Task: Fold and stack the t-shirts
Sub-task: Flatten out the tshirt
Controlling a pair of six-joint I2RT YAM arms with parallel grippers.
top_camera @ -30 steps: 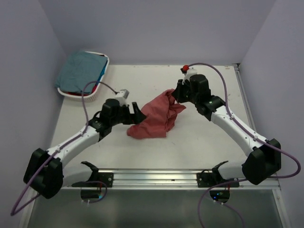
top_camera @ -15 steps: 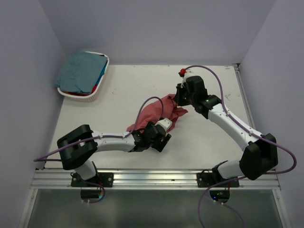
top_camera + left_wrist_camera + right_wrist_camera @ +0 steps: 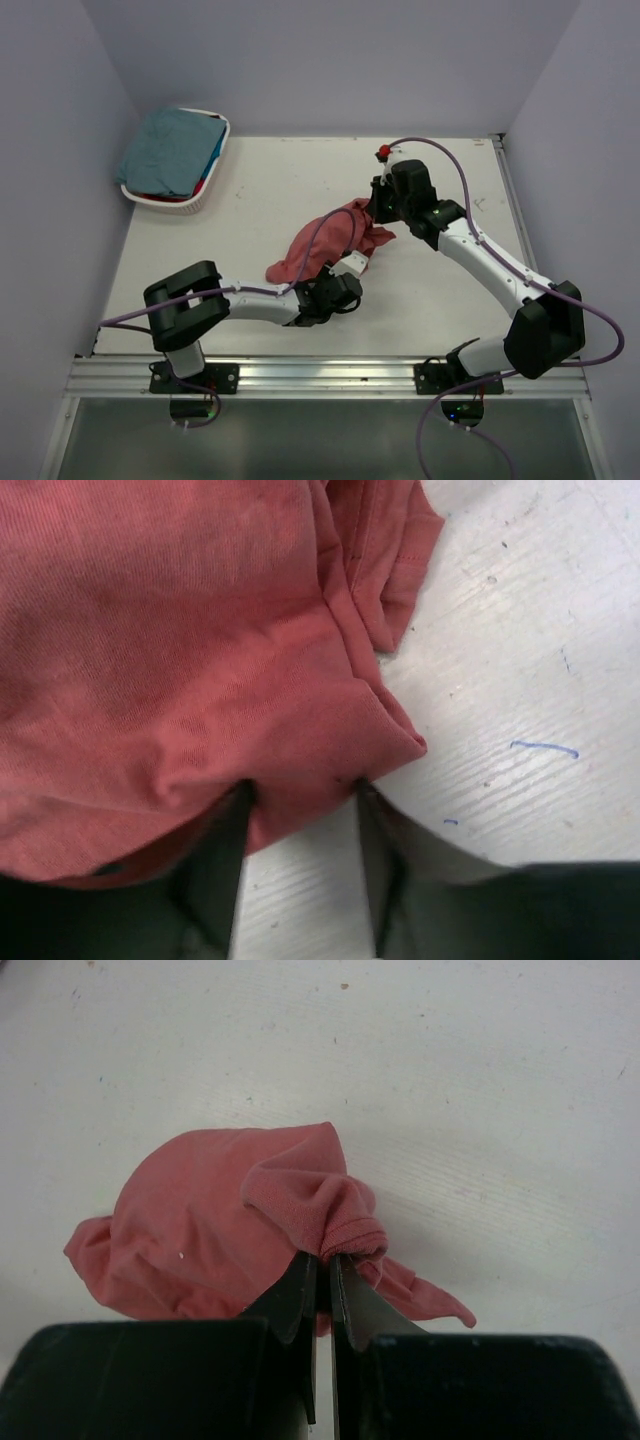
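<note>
Crumpled brick-red t-shirt [image 3: 325,245], sleeves lost in its folds, lies well apart from the basket [image 3: 165,203]. Right fingers [image 3: 355,1312] pinch one bunch tight. Left fingers [image 3: 215,880] stand apart astride a fold. Open table [image 3: 260,190] surrounds it.

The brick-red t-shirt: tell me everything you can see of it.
The brick-red t-shirt is soft, faded knit cloth. It lies unfolded in a crumpled heap near the middle of the white table. A stitched hem shows along one edge. The right tool is shut on a bunched pinch of cloth at the shirt's far side. The left tool stands open at the near edge, one finger on either side of a fold.
</note>
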